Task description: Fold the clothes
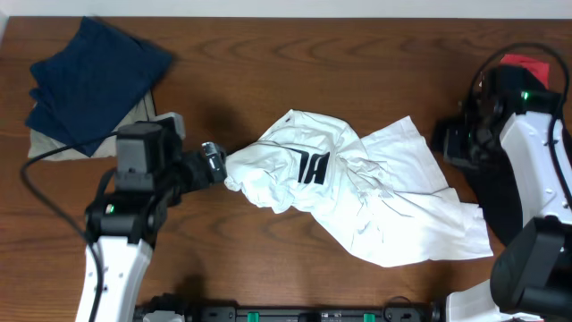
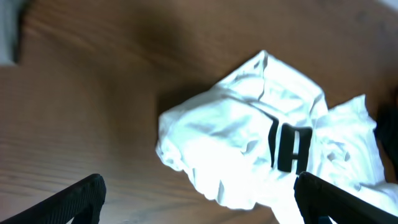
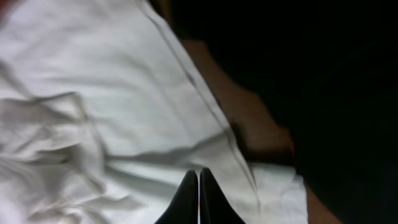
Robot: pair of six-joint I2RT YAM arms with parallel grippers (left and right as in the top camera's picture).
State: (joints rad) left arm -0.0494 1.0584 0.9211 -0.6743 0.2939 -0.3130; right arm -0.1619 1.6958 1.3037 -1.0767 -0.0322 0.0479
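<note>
The white T-shirt (image 1: 375, 197) lies crumpled on the wooden table, with part of its black lettering (image 1: 313, 167) showing on a raised fold. My left gripper (image 1: 214, 162) sits at the shirt's left edge. In the left wrist view it (image 2: 199, 205) is open wide and empty, with the bunched shirt (image 2: 230, 143) just ahead between its fingers. My right gripper (image 1: 450, 141) is by the shirt's far right corner. In the right wrist view its fingers (image 3: 199, 186) are shut together above the white cloth (image 3: 93, 81), and no cloth shows between them.
A navy folded garment (image 1: 89, 80) lies on a beige folded garment (image 1: 45, 143) at the back left. A red object (image 1: 527, 67) sits at the back right. A black surface (image 1: 500, 197) lies under the right arm beside the shirt.
</note>
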